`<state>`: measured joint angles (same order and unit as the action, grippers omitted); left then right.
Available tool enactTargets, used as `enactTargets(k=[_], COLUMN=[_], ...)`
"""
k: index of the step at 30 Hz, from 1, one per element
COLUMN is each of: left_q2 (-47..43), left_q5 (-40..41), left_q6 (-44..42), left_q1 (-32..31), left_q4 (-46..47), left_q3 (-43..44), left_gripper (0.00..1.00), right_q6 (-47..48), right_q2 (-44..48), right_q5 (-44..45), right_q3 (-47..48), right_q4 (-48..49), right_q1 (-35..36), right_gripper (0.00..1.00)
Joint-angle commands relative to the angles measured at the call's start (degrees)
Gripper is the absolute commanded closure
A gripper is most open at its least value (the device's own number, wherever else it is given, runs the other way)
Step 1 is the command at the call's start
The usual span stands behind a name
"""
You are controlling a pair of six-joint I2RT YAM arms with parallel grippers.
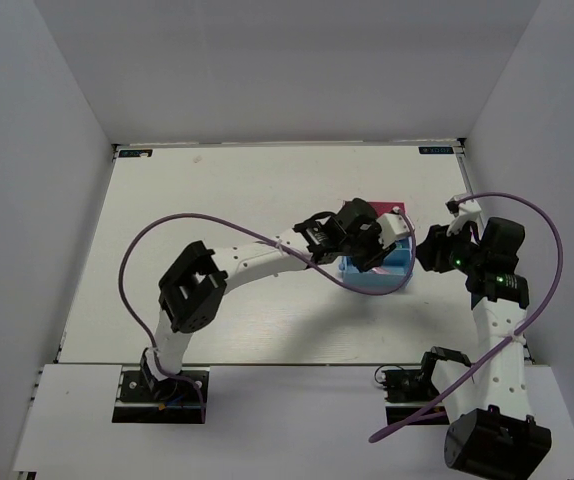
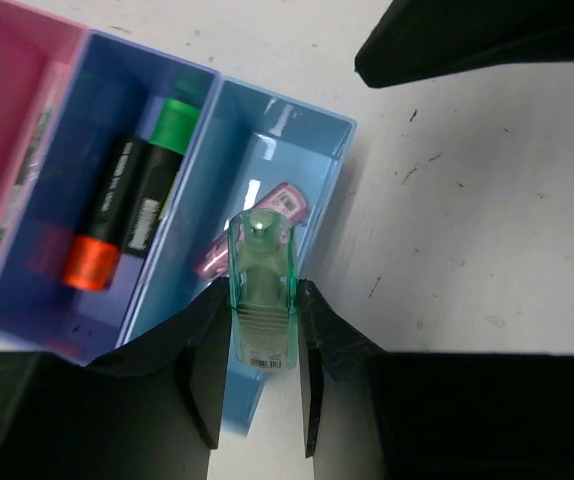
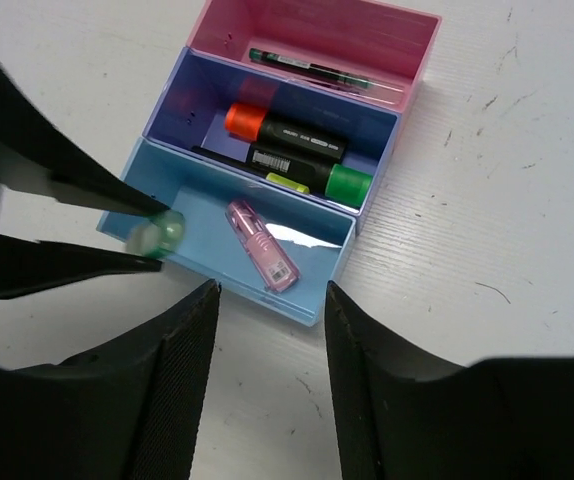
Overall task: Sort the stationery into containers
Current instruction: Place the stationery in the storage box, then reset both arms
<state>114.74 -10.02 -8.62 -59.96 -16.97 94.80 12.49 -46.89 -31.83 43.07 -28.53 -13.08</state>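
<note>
Three joined containers lie ahead: a magenta tray (image 3: 387,30) holding a thin dark pen (image 3: 307,68), a dark blue tray (image 3: 377,125) holding an orange-black marker (image 3: 287,130) and a green-capped black marker (image 3: 312,175), and a light blue tray (image 3: 197,215) holding a pink marker (image 3: 262,245). My left gripper (image 2: 262,300) is shut on a pale green marker (image 2: 262,270) and holds it over the near end of the light blue tray (image 2: 317,160), above the pink marker (image 2: 267,210). My right gripper (image 3: 270,300) stands open and empty just beside that tray.
White walls enclose the table (image 1: 217,200) on three sides. In the top view the two grippers are close together at the trays (image 1: 382,272), my left gripper (image 1: 367,245) over them and my right gripper (image 1: 432,250) to their right. Purple cables loop over both arms.
</note>
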Motion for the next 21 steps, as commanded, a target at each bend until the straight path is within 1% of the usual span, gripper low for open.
enactTargets(k=[1, 3, 4, 6, 9, 10, 11, 13, 16, 17, 18, 19, 20, 21], left_q2=[1.18, 2.67, 2.94, 3.3, 2.25, 1.64, 1.54, 0.49, -1.08, -1.44, -2.49, -3.72, -5.47, -6.88], left_q5=[-6.23, -6.06, -5.28, -3.44, -1.85, -0.8, -0.53, 0.08, 0.09, 0.26, 0.53, 1.14, 2.8, 5.95], left_q6=[-3.25, -3.24, -3.59, -2.98, -2.02, -1.49, -1.31, -0.87, -0.87, -0.78, -0.61, -0.43, -0.26, 1.4], left_q1=[0.9, 0.99, 1.08, 1.25, 1.52, 1.78, 1.87, 2.04, 2.13, 2.13, 2.13, 2.05, 2.04, 2.13], left_q4=[4.76, 4.4, 4.4, 4.75, 6.77, 7.3, 7.56, 8.01, 8.44, 8.45, 8.36, 8.45, 8.62, 8.62], left_q3=[3.01, 3.98, 3.9, 3.28, 1.0, 0.56, 0.47, 0.56, 0.91, 1.0, 0.56, 0.38, -0.14, -2.67], left_gripper=[0.99, 0.98, 0.95, 0.83, 0.45, 0.36, 0.31, 0.27, 0.27, 0.29, 0.38, 0.56, 0.78, 1.0], right_q6=[0.6, 0.78, 0.87, 1.04, 1.04, 1.04, 0.96, 1.04, 1.04, 1.04, 0.87, 0.69, 0.61, 0.52], right_q2=[1.28, 1.02, 1.02, 1.01, 0.75, 0.84, 0.93, 0.75, 0.84, 0.93, 0.84, 1.1, 1.19, 1.1], right_q5=[-1.3, -1.3, -1.3, -1.48, -1.74, -1.83, -2.18, -2.53, -2.71, -2.88, -2.88, -3.06, -3.23, -3.41], right_q3=[-0.7, -0.71, -0.62, -0.79, -0.71, -0.71, -0.79, -0.88, -0.79, -0.71, -0.79, -0.79, -0.79, -0.88], right_q4=[1.11, 1.03, 1.02, 1.11, 0.94, 1.02, 0.85, 0.68, 0.5, 0.67, 0.67, 0.76, 0.59, 0.5], right_q1=[-0.72, -0.98, -0.89, -1.07, -1.07, -1.07, -1.24, -1.33, -1.51, -1.68, -1.86, -1.77, -1.95, -2.12], right_gripper=[0.49, 0.44, 0.41, 0.32, 0.22, 0.2, 0.2, 0.19, 0.19, 0.19, 0.19, 0.19, 0.22, 0.27])
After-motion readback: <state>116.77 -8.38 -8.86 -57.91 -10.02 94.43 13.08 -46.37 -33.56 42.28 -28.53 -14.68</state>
